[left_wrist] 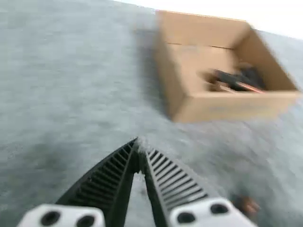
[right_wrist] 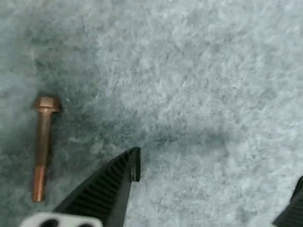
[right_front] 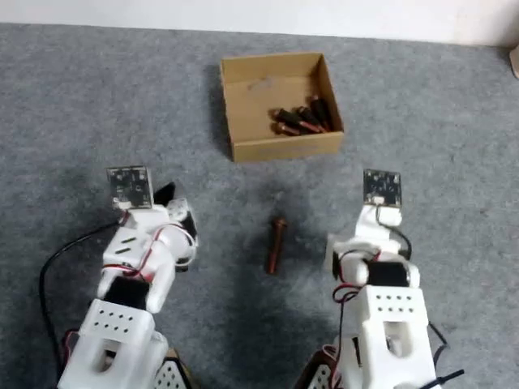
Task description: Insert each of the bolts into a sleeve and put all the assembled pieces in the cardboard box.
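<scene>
Bare carpet (right_front: 268, 186) between bolt (right_front: 276, 245) and box (right_front: 284, 148)

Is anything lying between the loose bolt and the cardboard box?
No. In the high view, the stretch from the bolt to the box is bare grey carpet.

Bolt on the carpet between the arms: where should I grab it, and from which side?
Take the bolt across its shank, mid-length, coming down from above: it lies flat on the carpet, head toward the cardboard box, so both long sides are free. The open right hand is probably nearest.
</scene>
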Action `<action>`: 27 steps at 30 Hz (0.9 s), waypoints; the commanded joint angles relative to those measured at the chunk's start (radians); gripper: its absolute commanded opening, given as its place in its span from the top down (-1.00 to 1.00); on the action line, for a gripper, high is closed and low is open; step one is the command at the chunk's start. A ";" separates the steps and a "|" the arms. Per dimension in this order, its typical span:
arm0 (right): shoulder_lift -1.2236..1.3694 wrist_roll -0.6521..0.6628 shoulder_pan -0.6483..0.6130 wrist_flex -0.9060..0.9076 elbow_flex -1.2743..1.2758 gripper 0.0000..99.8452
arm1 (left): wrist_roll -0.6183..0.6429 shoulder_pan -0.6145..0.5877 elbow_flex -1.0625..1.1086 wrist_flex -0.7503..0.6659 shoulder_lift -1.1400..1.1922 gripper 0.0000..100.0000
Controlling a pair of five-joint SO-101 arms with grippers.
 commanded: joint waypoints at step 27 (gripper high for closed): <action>-0.022 -0.009 0.002 -0.073 0.065 0.11 | 0.060 0.467 -0.542 -0.017 1.058 0.73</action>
